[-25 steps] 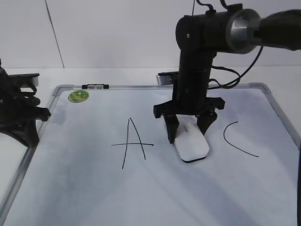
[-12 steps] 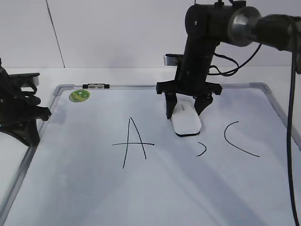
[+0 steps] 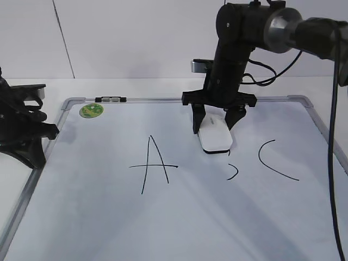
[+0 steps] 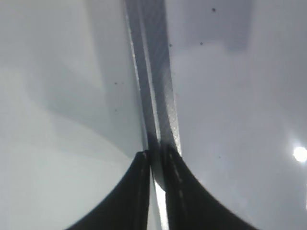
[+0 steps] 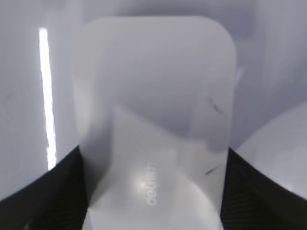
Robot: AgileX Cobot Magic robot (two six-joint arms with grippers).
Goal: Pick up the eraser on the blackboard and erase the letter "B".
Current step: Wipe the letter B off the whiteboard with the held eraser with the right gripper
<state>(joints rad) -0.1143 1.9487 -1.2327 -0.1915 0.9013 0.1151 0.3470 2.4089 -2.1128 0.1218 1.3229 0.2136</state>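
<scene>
The eraser [image 3: 215, 138] lies flat on the blackboard [image 3: 163, 217], clamped between the right gripper [image 3: 216, 124] fingers, between the "A" [image 3: 152, 163] and the "C" [image 3: 274, 160]. Only a small curl of the letter "B" [image 3: 232, 172] shows just below it. At far left, the left gripper [image 4: 154, 163] rests closed and empty over the board's frame.

A lab bench – bare white table [image 3: 136, 87], plain wall [image 3: 136, 38], blackboard [image 3: 179, 217] laid flat.

A: We see even, bright light on the blackboard [image 3: 179, 217]; soft arm shadows run down-right.
B: Both wrist views are blurry; we get glare on the eraser [image 5: 153, 129]; lettering's soft.
</scene>
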